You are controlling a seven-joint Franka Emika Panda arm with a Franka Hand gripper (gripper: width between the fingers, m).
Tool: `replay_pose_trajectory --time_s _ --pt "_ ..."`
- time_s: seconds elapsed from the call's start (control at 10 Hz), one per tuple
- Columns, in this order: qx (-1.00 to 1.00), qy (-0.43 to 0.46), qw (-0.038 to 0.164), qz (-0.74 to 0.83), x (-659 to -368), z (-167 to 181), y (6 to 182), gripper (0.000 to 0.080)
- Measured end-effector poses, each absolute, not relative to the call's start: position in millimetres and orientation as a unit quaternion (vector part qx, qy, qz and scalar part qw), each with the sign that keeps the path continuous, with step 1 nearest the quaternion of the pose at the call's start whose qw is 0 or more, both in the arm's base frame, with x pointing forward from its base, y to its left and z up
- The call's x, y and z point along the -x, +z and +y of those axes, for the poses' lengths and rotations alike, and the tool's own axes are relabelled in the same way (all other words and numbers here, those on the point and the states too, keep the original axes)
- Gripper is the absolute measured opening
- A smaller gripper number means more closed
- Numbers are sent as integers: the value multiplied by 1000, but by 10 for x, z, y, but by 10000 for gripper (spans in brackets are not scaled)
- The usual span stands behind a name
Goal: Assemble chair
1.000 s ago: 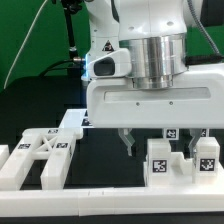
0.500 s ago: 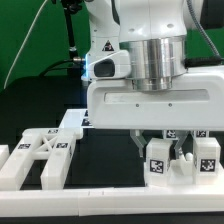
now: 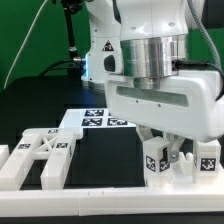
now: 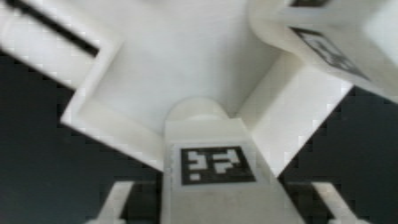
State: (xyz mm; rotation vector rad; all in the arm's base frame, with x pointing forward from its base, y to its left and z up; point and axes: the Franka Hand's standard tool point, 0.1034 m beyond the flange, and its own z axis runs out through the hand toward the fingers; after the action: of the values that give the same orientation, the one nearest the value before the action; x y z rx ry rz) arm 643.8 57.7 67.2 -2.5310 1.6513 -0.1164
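Chair parts [image 3: 45, 155], loose; gripper [image 3: 166, 150] set low over tagged block [image 3: 156, 166].
Parts are laid nearer than marker board [image 3: 100, 118]. Pincer state cannot be told. Block should be straddled centrally and squarely for clamping.

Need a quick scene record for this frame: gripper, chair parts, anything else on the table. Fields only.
gripper: gripper low at the exterior view's right, fingers down among parts; open or shut unclear
right parts: white blocky tagged plastic chair pieces, clustered
left part: white X-braced plastic frame, lying flat, apart from the gripper
wrist view: tagged white piece close under the camera
background: marker board; long white border rail along the near edge
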Motion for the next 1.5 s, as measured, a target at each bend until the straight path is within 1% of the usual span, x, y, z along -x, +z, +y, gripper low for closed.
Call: replay_pose_trajectory --time_s 0.2,0.4,0.6,0.7,1.0,1.1,1.2,1.3,1.4,1.5 --pt "745 -18 74 662 -6439 589 669 290" --pt "680 -10 81 729 -6452 592 679 290" --pt "633 -2 78 770 -6426 561 661 290" --pt "622 0 73 779 -6404 539 648 291" --pt "626 -2 73 776 -6404 543 650 291" --pt "626 -2 73 776 -6404 544 649 468" --pt "627 -2 73 775 -6405 544 653 586" --pt "645 -5 79 760 -6428 548 760 586" --pt "657 -9 89 749 -6437 536 939 636" --pt "658 -13 99 746 -6469 543 1101 646"
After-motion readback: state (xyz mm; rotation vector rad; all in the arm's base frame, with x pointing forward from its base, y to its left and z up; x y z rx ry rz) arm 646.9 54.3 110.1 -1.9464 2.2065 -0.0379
